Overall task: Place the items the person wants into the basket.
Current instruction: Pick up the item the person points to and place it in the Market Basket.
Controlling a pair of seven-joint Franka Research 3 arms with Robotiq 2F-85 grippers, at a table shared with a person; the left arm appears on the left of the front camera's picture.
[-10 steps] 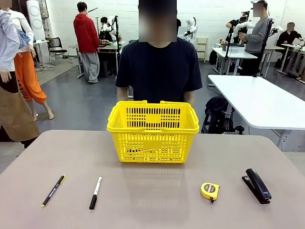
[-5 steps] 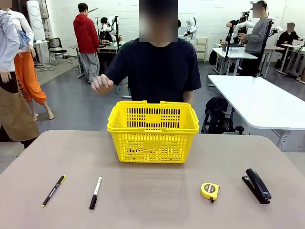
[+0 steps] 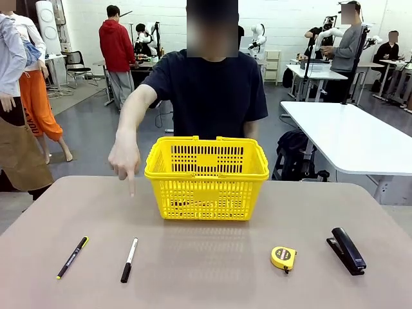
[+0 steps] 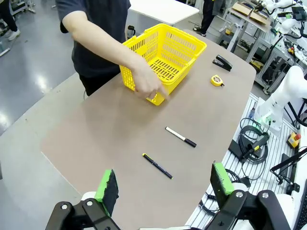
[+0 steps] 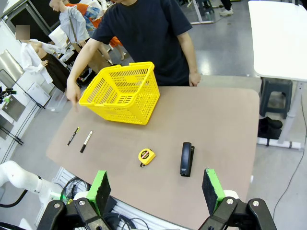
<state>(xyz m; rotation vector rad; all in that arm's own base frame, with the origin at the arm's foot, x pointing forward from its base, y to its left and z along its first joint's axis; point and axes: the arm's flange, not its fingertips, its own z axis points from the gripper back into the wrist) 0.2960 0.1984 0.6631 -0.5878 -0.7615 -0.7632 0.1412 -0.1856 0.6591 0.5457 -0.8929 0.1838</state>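
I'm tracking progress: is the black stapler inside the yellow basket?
No, the black stapler lies on the table beside the yellow tape measure, well to the right of the yellow basket.

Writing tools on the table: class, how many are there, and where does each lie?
2. The black pen with yellow accents lies leftmost in the front view; the white marker with black cap lies just right of it. The basket could hide more.

Bright, even overhead light greets you: the basket [image 3: 206, 177] throws only a faint, soft shadow toward the near edge of the table [image 3: 206, 286]. Your wrist views catch glare on the polished floor [image 4: 41, 84] and bend the table's edges; focus is crisp.
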